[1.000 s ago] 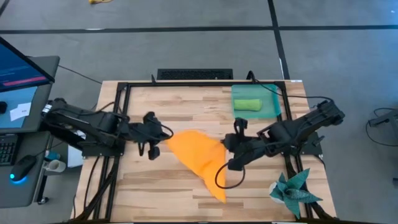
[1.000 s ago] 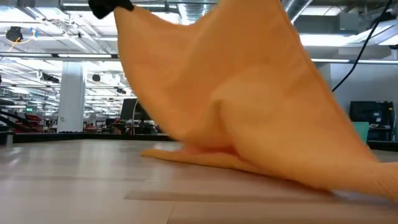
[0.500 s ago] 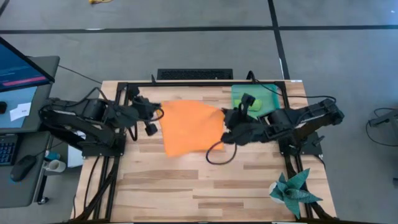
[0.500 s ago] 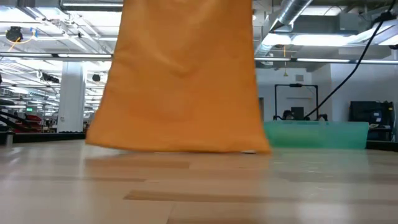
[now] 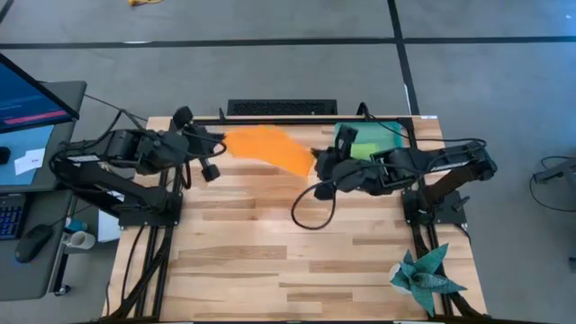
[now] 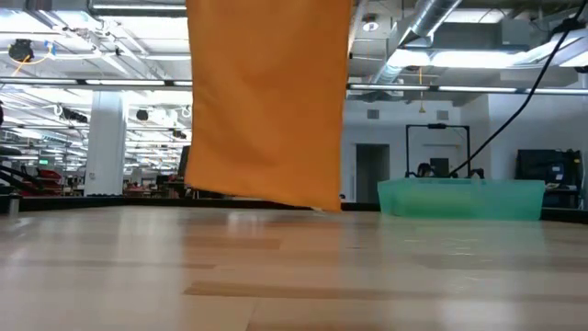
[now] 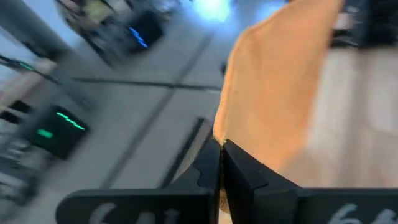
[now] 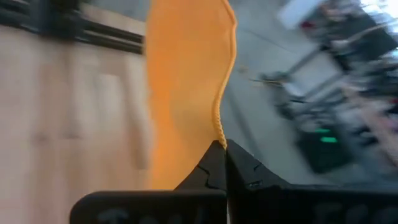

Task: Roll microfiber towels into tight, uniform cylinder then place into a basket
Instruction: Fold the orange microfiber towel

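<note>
The orange microfiber towel hangs spread between my two grippers over the far part of the table. My left gripper is shut on its left top corner, and my right gripper is shut on its right top corner. In the low view the towel falls as a flat sheet; its lower edge is close to the tabletop, and I cannot tell whether it touches. The teal basket stands at the far right with a lime green towel rolled up inside, partly behind my right arm. My left gripper pinches the towel's top corner between its two fingers, at the hemmed edge. The fingers slant down from the table's left. The cloth hangs below, spread toward the other gripper. My right gripper pinches the other top corner at its stitched hem between its two fingers. The fingers slant down from the table's right. The top edge runs slightly slack between the two holds.
A dark teal spiky potted plant stands at the near right corner. The basket stands just right of the hanging towel. A loose black cable loops below my right arm. Bare wood fills the near half of the table.
Both grippers have risen and gone toward the table's far edge, staying shut on the towel. The towel, which was draped with its lower part lying on the table, has been drawn up and now hangs as a flat sheet.
</note>
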